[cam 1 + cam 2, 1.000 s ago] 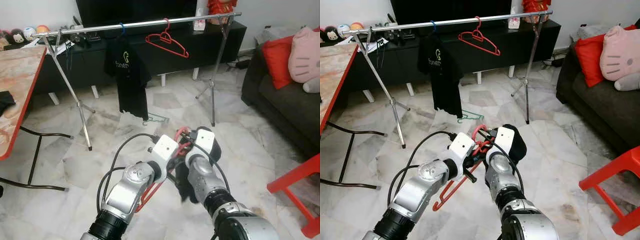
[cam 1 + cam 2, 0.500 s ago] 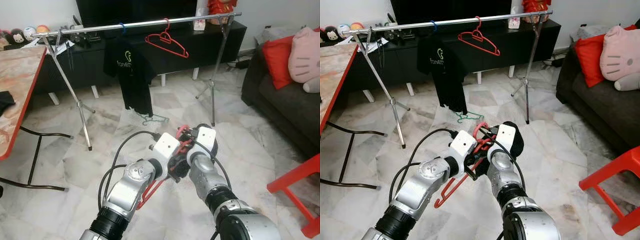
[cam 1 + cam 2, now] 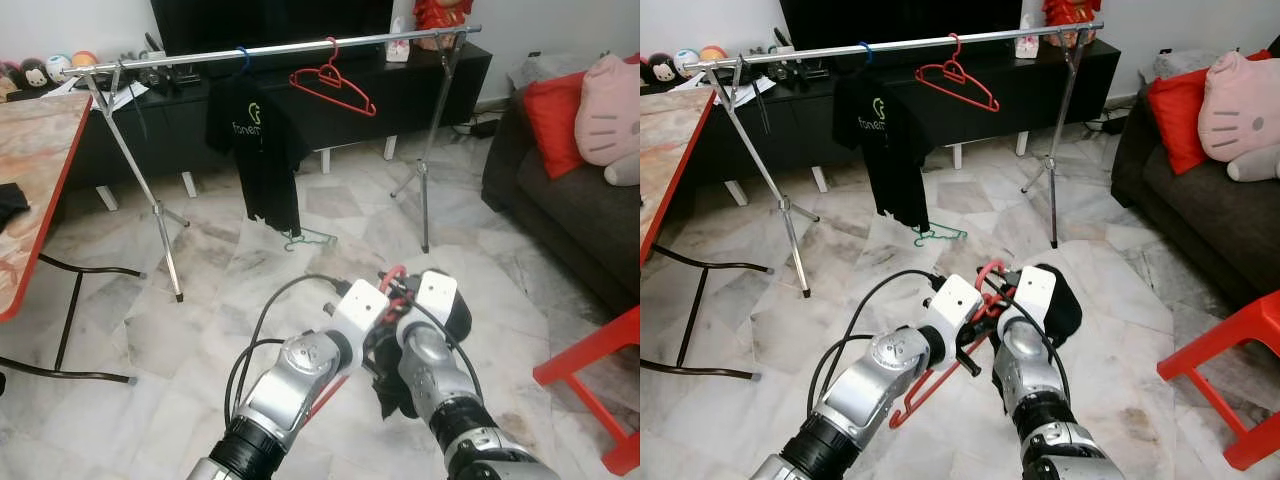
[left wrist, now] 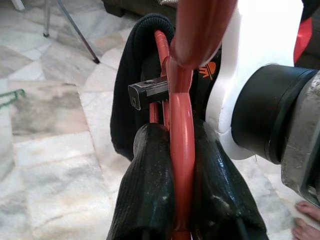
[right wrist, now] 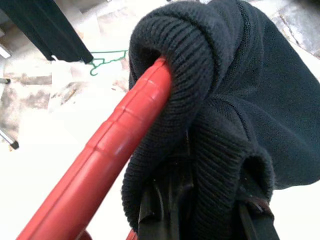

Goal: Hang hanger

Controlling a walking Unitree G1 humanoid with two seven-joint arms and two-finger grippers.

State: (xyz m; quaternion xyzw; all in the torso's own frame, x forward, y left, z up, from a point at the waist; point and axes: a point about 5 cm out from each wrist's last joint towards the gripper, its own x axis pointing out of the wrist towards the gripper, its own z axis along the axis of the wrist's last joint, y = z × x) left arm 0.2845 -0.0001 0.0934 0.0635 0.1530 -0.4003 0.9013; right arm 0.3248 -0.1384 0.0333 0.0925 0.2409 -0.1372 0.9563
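Low in front of my chest, above the marble floor (image 3: 150,330), I hold the red hanger (image 3: 940,385) between both arms; a black garment (image 3: 1065,305) is partly pulled over its end. My left gripper (image 4: 182,200) is clamped narrow on the hanger's red bar, one black finger pressed to each side in the left wrist view. My right gripper (image 5: 200,215) is pinched into a fold of the black garment, knit bunched around the fingers, with the hanger's arm entering the cloth just beside them.

Status, as a judgement: dressing stage, not hanging stage. The cloth looks bunched at one end only; I cannot tell how much of the hanger is covered. The hook rises red between my two wrists.

Beyond, well apart from my grippers, stands the clothes rail (image 3: 290,45) on its tripod legs. It carries a black T-shirt (image 3: 255,140) on a blue hook and, near it, an empty red hanger on the rail (image 3: 335,85). A green hanger (image 3: 935,235) lies on the floor below the shirt.

Left to do, I judge: seat the garment, raise the hanger, close on the rail, set the hook over the bar.

Surroundings: red-edged table (image 3: 30,170) to my left, dark sofa (image 3: 560,200) with cushions to my right, red chair (image 3: 600,380) near right.
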